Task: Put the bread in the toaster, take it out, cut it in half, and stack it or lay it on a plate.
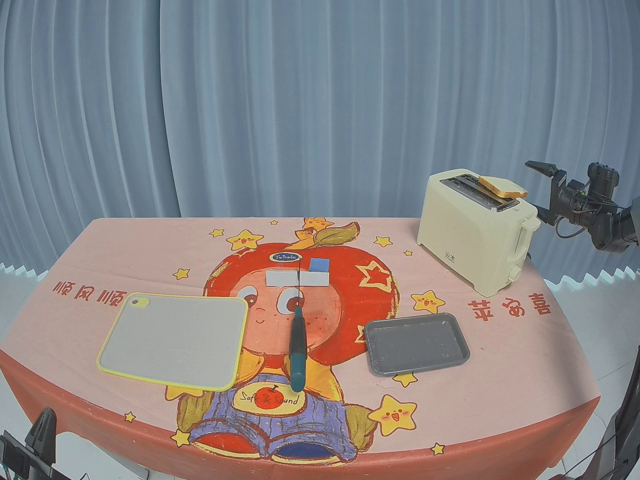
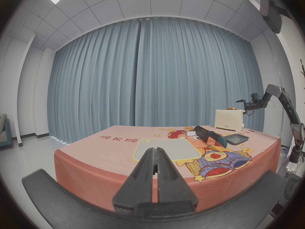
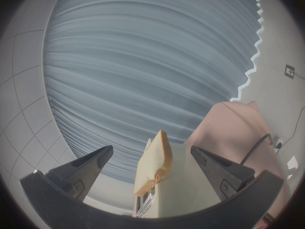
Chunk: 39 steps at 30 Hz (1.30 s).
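Tan bread [image 1: 503, 186] lay tilted on the toaster [image 1: 475, 231] top, right hand [image 3: 151, 149] spread near it, left hand [image 2: 155, 163] pressed together off the bench [image 1: 507, 368]; a clumsy nudge could probably knock it off.

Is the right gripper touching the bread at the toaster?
Apart. The right wrist view shows the right gripper open, with a clear gap on each side of the bread.

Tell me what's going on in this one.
A slice of bread lies tilted on top of the toaster at the far right of the table. The right gripper is open beside it, not touching the bread. The left gripper is shut, low by its near edge. The knife, cutting board and grey tray lie untouched.
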### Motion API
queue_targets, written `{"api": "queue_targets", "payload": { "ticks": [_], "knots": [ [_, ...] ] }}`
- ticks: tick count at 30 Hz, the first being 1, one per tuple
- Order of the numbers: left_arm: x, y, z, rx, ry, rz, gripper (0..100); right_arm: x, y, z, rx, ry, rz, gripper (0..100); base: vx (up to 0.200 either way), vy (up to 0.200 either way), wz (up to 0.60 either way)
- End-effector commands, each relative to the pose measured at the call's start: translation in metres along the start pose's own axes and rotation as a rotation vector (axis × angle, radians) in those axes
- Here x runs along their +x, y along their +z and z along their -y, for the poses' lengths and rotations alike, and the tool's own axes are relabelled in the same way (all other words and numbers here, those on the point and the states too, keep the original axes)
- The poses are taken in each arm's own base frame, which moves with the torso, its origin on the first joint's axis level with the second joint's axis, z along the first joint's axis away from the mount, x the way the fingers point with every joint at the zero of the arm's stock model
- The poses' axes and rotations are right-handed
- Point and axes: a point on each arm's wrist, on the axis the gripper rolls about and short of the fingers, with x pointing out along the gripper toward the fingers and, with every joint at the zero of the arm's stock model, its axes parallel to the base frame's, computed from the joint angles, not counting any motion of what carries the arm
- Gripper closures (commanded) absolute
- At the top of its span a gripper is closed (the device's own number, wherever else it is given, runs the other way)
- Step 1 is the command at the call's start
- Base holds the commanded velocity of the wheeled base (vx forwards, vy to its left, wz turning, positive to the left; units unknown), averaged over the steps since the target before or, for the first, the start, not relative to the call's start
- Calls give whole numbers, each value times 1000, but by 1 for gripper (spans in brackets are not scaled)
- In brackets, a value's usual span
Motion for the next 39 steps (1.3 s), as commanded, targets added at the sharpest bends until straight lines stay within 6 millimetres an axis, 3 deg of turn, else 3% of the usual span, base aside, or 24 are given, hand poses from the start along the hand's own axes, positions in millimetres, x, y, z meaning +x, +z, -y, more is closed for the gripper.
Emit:
{"api": "queue_targets", "payload": {
  "ticks": [1, 21, 22, 39],
  "knots": [
    [0, -5, 0, -1, 0, -2, 100, 10, -8, 6, 6, -7, -15, 0, 0, 0, 0],
    [0, -5, 0, -1, 0, 0, 100, 18, -21, 0, -4, 1, -43, 0, 0, 0, 0],
    [0, -5, 0, -1, 0, 0, 100, 18, -21, 0, -7, 1, -43, 100, 0, 0, 0],
    [0, -5, 0, -1, 0, -2, 100, 19, -22, 4, -24, -8, -38, 100, 0, 0, 0]
  ]
}}
